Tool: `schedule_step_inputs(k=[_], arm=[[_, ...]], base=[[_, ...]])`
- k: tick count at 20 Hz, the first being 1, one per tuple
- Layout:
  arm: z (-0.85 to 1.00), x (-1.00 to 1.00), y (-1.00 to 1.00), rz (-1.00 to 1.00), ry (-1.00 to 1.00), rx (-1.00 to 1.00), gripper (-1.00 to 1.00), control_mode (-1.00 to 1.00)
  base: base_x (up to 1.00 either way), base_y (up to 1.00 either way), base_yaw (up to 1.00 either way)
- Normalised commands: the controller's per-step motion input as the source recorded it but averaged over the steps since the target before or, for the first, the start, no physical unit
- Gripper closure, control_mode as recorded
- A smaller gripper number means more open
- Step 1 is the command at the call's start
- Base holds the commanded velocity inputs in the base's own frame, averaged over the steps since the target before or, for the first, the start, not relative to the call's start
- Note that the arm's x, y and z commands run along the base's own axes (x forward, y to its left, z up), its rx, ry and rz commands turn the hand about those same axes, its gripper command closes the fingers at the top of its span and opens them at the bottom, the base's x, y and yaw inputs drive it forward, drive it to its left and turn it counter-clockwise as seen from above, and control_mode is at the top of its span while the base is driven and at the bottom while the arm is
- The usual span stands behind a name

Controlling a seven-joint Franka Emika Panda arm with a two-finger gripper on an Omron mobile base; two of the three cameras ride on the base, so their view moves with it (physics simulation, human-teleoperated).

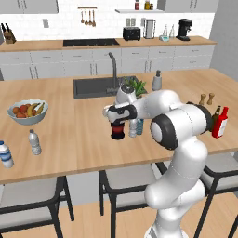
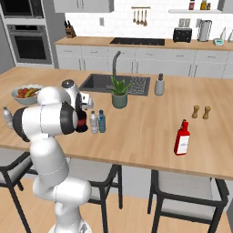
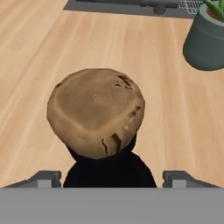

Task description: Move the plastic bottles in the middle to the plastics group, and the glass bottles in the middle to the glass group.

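Observation:
The glass bottle [image 1: 117, 131], nearly black with a red label, stands in the middle of the island counter [image 1: 69, 130]. My gripper [image 1: 118, 122] hangs over its neck. In the hand view its brown cork top [image 3: 96, 111] sits between my two fingertips [image 3: 43, 178], which stand apart on either side without touching it. Just right of it stand the two plastic bottles, one clear [image 1: 133, 128] and one blue-tinted [image 1: 140, 125]. The plastics group, a slim bottle [image 1: 34, 142] and a blue-labelled bottle [image 1: 5, 154], is at the far left. The glass group, a red bottle [image 1: 221, 122] and a brown one [image 1: 216, 114], is at the right.
A fruit bowl [image 1: 28, 111] sits at the left and a sink [image 1: 93, 86] with a faucet lies behind. A potted plant [image 2: 119, 93], a soap dispenser [image 2: 159, 85] and two wooden shakers [image 2: 201, 112] stand on the counter. Stools [image 1: 125, 181] line the near edge.

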Motion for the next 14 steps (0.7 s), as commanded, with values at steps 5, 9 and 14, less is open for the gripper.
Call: schedule_step_inputs(k=[5,9,14], arm=[[0.0,0.0,0.0,0.0,0.0,0.0,1.0,-1.0],[0.05,-0.46,0.0,0.0,-0.04,0.0,1.0,-1.0],[0.3,-0.91,0.0,0.04,-0.05,0.0,1.0,-1.0]], base=[[0.0,0.0,0.0],[0.0,0.0,0.0],[0.0,0.0,0.0]])
